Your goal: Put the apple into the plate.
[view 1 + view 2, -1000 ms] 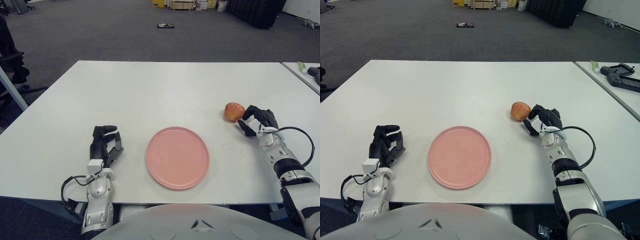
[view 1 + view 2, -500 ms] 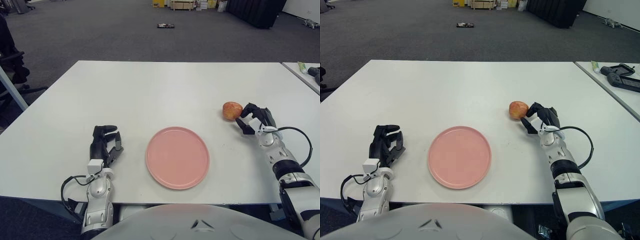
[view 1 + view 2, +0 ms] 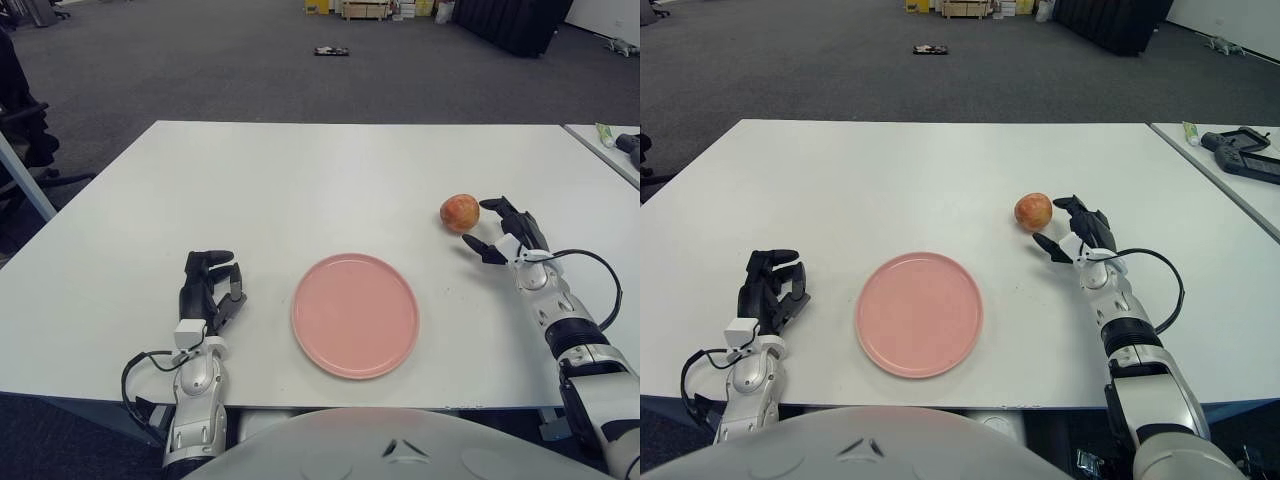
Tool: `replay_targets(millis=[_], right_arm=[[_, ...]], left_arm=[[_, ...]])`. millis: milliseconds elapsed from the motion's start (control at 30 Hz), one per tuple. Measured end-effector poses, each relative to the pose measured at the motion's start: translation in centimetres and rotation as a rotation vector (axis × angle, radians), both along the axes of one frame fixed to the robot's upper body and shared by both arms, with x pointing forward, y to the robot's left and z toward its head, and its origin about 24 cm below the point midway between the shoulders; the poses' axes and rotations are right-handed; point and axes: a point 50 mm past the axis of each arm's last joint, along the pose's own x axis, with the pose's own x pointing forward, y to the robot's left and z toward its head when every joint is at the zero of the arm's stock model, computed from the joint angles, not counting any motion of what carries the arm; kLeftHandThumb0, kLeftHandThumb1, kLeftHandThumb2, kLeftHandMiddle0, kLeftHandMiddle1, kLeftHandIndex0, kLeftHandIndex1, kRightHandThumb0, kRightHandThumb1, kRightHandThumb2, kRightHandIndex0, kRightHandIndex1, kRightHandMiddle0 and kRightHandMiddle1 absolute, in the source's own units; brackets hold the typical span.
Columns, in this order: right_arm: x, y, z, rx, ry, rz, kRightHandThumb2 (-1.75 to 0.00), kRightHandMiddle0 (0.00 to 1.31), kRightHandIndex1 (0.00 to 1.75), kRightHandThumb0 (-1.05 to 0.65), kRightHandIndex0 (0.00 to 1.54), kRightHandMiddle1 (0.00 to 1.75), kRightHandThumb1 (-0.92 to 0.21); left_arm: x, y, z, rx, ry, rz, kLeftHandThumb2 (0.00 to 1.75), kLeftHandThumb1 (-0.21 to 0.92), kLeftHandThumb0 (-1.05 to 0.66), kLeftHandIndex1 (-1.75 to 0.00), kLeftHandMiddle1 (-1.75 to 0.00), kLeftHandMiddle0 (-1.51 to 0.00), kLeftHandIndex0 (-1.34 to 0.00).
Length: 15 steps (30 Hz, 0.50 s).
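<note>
Right hand (image 3: 508, 232) sits just right of the apple (image 3: 459, 212), fingers spread, holding nothing (left hand (image 3: 207, 291) waits far off). Pink plate (image 3: 355, 314) lies to the apple's left, nearer the robot.

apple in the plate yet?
No. The apple sits on the table, right of the bare plate; the open right hand is beside it.
</note>
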Motion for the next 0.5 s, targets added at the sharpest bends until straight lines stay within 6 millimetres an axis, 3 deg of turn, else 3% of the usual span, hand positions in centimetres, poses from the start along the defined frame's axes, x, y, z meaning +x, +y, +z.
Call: replay_targets(millis=[500], right_arm=[[0.04, 0.18, 0.11, -0.026, 0.007, 0.050, -0.34, 0.00, 0.00, -1.05, 0.00, 0.00, -0.72]], left_arm=[[0.14, 0.01, -0.01, -0.001, 0.008, -0.002, 0.71, 0.79, -0.36, -1.75, -1.56, -0.41, -0.27]])
